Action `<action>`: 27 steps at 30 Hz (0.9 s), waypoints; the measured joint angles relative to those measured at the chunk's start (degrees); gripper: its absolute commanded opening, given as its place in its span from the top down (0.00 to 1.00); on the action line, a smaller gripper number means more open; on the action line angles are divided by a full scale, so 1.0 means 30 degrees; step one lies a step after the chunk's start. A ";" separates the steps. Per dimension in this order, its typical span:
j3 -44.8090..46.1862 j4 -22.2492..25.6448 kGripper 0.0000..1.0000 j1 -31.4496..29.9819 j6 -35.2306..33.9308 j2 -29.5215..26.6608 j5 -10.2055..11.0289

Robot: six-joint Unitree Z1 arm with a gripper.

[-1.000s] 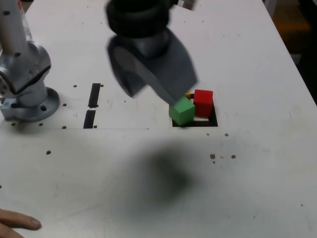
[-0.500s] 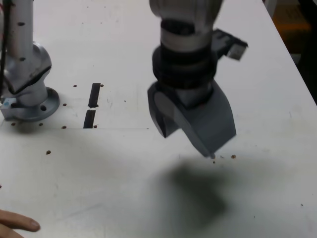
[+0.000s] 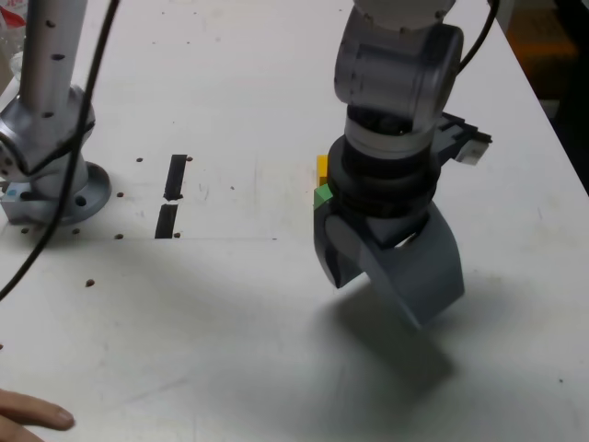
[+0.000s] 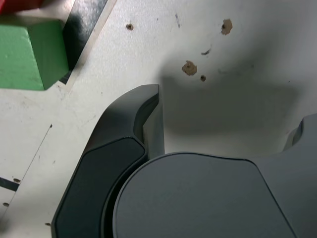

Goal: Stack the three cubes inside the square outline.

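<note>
Fingers (image 3: 392,308) spread wide over bare tabletop (image 3: 230,368), near green cube (image 4: 32,54)

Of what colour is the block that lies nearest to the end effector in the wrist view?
Green; the wrist view shows it best.

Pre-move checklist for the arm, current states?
1. Gripper open: ok, jaws stand wide apart.
2. Nothing held: ok, only bare tabletop shows between the jaws.
3. Gripper lined up over a cube: not ok, the green cube lies off to one side of it.
4. Red cube in full view: not ok, only an edge shows in the wrist view.
5. Cubes all inside the square outline: cannot tell, the arm hides most of it.
6. Hand away from the gripper: ok, at the exterior view's lower left.
</note>
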 measured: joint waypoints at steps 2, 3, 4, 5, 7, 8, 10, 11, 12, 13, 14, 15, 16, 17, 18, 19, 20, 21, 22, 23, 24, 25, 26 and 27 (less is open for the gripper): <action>0.0047 -0.0114 0.03 0.0205 0.0253 0.0022 0.0000; 0.0088 -0.0181 0.03 0.0413 0.0453 0.0076 -0.0002; 0.0147 -0.0260 0.03 0.0672 0.0643 0.0176 -0.0003; 0.0206 -0.0313 0.03 0.0849 0.0801 0.0221 -0.0005; 0.0498 -0.0602 0.03 0.1511 0.1398 0.0221 -0.0012; 0.0591 -0.0678 0.03 0.1758 0.1558 0.0220 -0.0012; 0.0632 -0.0749 0.03 0.2009 0.1810 0.0219 -0.0006; 0.0647 -0.0817 0.03 0.2120 0.1980 0.0219 -0.0006; 0.0649 -0.0876 0.03 0.2242 0.2119 0.0219 -0.0003; 0.0651 -0.0911 0.03 0.2347 0.2186 0.0219 0.0000; 0.0658 -0.0975 0.03 0.2520 0.2284 0.0218 0.0003; 0.0670 -0.1026 0.03 0.2641 0.2372 0.0218 0.0006; 0.0684 -0.1076 0.03 0.2807 0.2535 0.0218 0.0007; 0.0685 -0.1115 0.03 0.2932 0.2711 0.0218 0.0007; 0.0684 -0.1174 0.03 0.3191 0.3035 0.0218 0.0007; 0.0685 -0.1177 0.03 0.3289 0.3058 0.0219 0.0007; 0.0689 -0.1200 0.03 0.3548 0.3257 0.0219 0.0007; 0.0726 -0.1265 0.03 0.3867 0.3562 0.0219 0.0007; 0.0802 -0.1300 0.03 0.4069 0.3659 0.0219 0.0009; 0.0854 -0.1324 0.03 0.4116 0.3743 0.0219 0.0009; 0.0912 -0.1350 0.03 0.4237 0.3873 0.0219 0.0012; 0.0983 -0.1388 0.03 0.4394 0.4044 0.0219 0.0015; 0.1039 -0.1422 0.03 0.4536 0.4150 0.0219 0.0017; 0.1112 -0.1468 0.03 0.4798 0.4249 0.0219 0.0025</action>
